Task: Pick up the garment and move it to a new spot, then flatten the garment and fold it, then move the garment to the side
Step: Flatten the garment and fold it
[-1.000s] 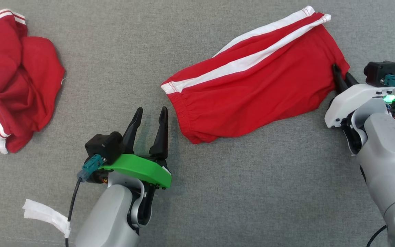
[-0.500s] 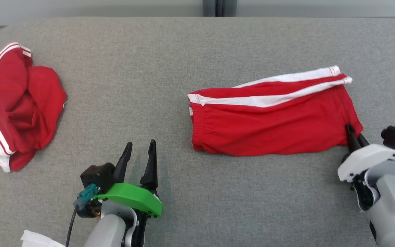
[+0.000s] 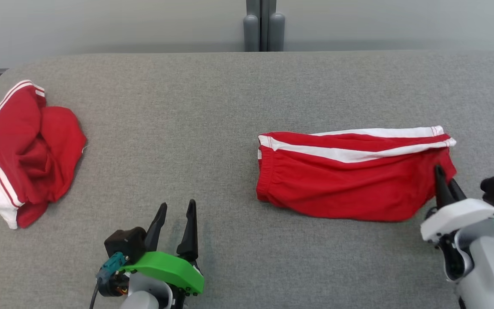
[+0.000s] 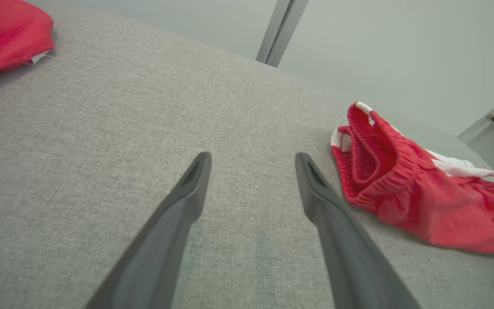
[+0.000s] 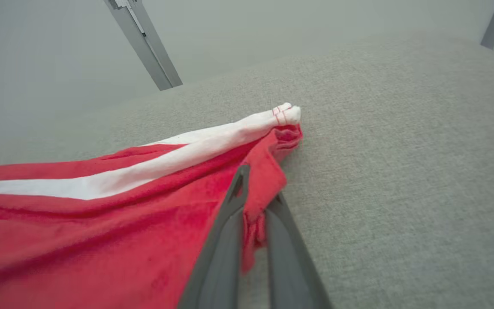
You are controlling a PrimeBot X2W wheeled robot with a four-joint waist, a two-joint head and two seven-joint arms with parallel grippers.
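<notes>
The garment [image 3: 350, 184] is a pair of red shorts with a white side stripe, folded and lying flat on the right half of the grey table [image 3: 165, 128]. My right gripper [image 3: 444, 180] is shut on its right hem corner, and red cloth shows pinched between the fingers [image 5: 225, 240] in the right wrist view, where the garment [image 5: 101, 223] spreads leftward. My left gripper [image 3: 177, 205] stands open and empty over bare table, left of the waistband. Its wrist view shows the gripper [image 4: 253, 161] with its fingers apart and the garment [image 4: 423, 201] off to the right.
A second red and white garment [image 3: 24, 146] lies crumpled at the table's left edge, its corner [image 4: 2, 34] showing in the left wrist view. Grey posts [image 3: 264, 25] stand behind the table's far edge. Bare table lies between the two garments.
The head camera has tilted up, bringing the table's far edge into view. The right gripper, still shut on the hem, has drawn the garment rightward, turning it level. The left gripper stays open.
</notes>
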